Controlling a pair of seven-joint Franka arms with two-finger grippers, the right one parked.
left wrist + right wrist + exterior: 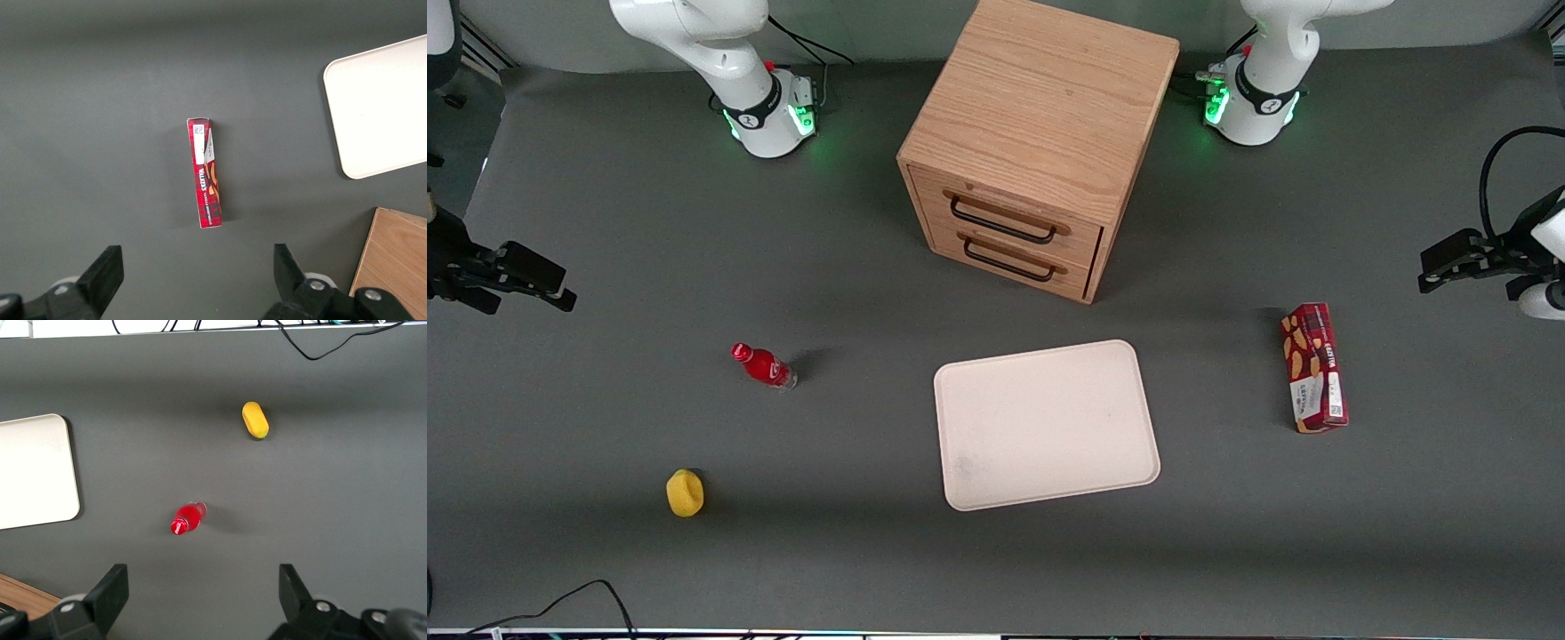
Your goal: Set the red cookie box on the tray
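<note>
Yellow object (685, 493): small and rounded, lying on the worktop (605, 222) toward the parked arm's end, nearest the front camera of the loose things.
Red bottle (764, 365): lying near the yellow object, a little farther from the front camera; no part of the job.
Tray (1047, 424): cream-white, flat, low-rimmed, nothing on it; it sits in front of the wooden drawer cabinet (1037, 142), apart from it.
Red cookie box (1313, 367): resting on a long narrow side on the worktop, well apart from the tray, toward the working arm's end.
Handling: likely light, thin cardboard, stiff enough to lift but crushable under a hard squeeze; the printed faces look smooth.
Where to hold: across the narrow width near mid-length, so neither end droops.
Gripper (193, 280): hovering high above the box, fingers (103, 270) spread wide, holding nothing.
Surface: matte dark grey, flat.
Room: open space around the box and between it and the tray; the cabinet stands off the direct path.
</note>
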